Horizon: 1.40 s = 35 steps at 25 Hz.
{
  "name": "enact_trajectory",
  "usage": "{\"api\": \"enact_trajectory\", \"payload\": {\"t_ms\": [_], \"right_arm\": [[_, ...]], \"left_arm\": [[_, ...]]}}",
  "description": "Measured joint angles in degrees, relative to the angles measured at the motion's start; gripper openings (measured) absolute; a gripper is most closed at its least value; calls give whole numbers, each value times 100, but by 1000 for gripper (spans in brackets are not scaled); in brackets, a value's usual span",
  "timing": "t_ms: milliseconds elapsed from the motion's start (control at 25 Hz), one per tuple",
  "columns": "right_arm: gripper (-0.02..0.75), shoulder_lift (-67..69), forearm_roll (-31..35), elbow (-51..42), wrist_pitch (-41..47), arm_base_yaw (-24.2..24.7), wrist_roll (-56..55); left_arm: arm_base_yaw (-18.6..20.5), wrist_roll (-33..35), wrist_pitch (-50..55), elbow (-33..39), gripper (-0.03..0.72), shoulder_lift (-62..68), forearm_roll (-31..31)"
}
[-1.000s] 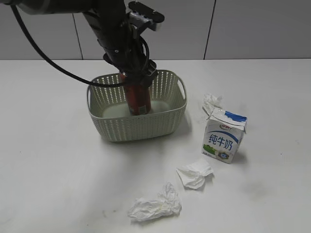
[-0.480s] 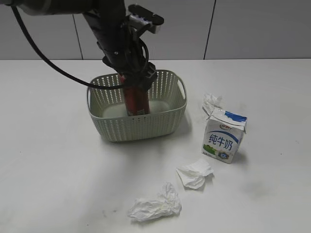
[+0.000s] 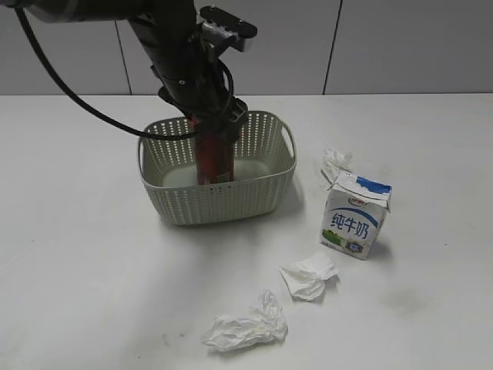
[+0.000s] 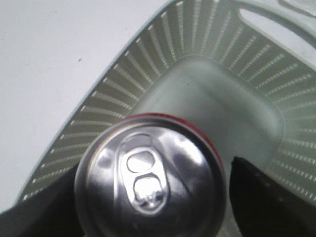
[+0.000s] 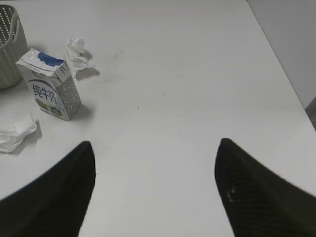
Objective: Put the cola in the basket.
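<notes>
While I held the cola point(image 3: 215, 156) upright inside the basket point(image 3: 231, 202), my left gripper point(image 3: 209, 127) was clamped on its upper part, 1 dark finger on either side of the silver top point(image 4: 150, 183) in the left wrist view. I judged the can stiff and smooth, rigid enough for a firm pinch across its round wall but slick enough to slide if the pinch slackened; the unopened tab suggested it was full and fairly heavy for its slim build, so likely to topple if let go off plumb. Taking it high on the body, just under the rim, looked like the sound hold.

I could not tell whether its base touched the basket floor: the near perforated wall hid the bottom of the can in the exterior view, and the lid filled the wrist view. The fingertips themselves were lost against the dark arm.

Outward from the basket, the white table point(image 3: 92, 293) carried a milk carton point(image 3: 355, 215) standing well apart to the right, with 3 crumpled tissues: 1 just behind the carton point(image 3: 334, 163), 1 in front of it point(image 3: 309, 277), and 1 nearer the camera point(image 3: 246, 327).

My right gripper point(image 5: 154, 190) hung spread wide over bare table, gripping nothing, and only its 2 dark fingers showed, cut off at the frame edge.
</notes>
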<state>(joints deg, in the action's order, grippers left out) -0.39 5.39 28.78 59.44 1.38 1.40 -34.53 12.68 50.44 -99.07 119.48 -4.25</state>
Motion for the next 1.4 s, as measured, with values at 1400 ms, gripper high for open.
{"api": "enact_trajectory", "payload": {"t_ms": [1400], "right_arm": [[571,0,0,0,0,0,0]], "left_arm": [[3590,-256,1914,295,574,-1669,-880]]}}
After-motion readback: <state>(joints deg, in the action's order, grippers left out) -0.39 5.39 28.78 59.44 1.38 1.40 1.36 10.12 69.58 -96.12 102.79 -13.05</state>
